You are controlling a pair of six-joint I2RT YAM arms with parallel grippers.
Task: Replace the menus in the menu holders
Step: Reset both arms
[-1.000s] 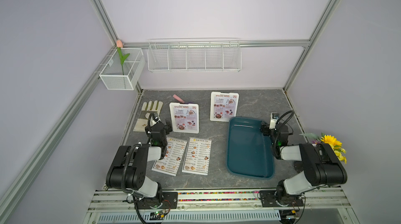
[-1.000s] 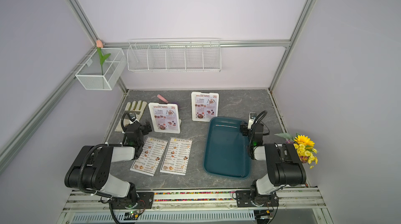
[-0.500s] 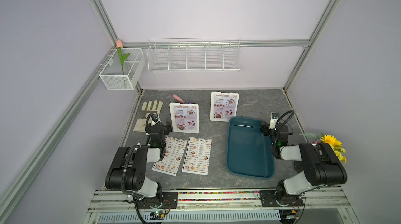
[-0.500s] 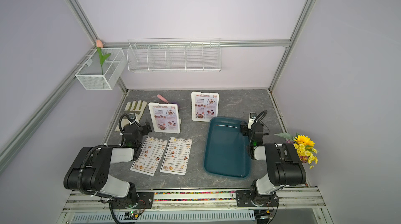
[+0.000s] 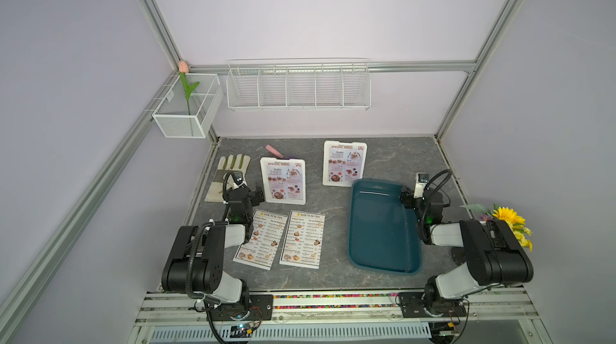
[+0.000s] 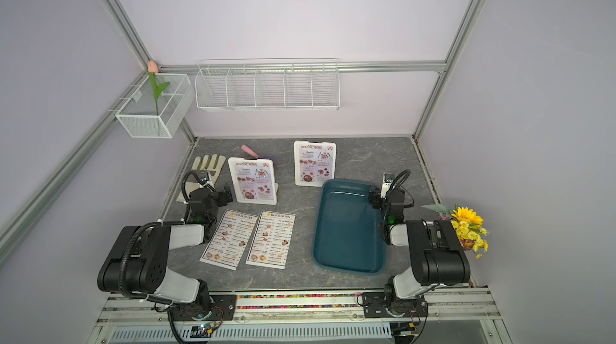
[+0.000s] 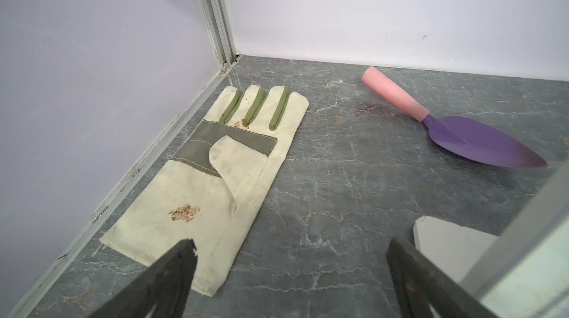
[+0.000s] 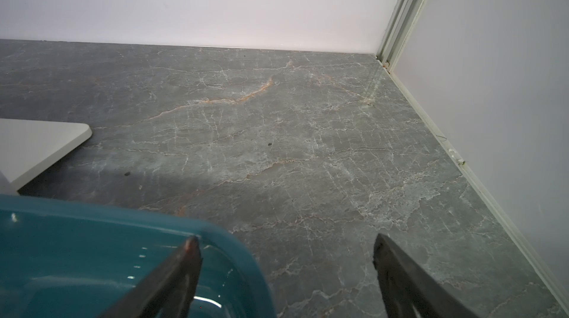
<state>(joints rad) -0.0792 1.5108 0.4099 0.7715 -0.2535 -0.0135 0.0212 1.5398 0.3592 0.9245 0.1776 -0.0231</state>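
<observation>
Two white paper menus were laid lengthwise front to back, headings at the far end. The left gripper and right gripper were spread wide.

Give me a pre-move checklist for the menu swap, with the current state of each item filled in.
1. Left gripper open and empty: ok.
2. Right gripper open and empty: ok; it hangs above a corner of the teal tray.
3. Both menu holders upright: ok.
4. Old SPECIAL MENU sheets removed: not ok, one sits in each holder.
5. DIM SUM INN menus flat, side by side, unstacked: ok.
6. Sheets slide freely out of the holders: cannot tell.
</observation>
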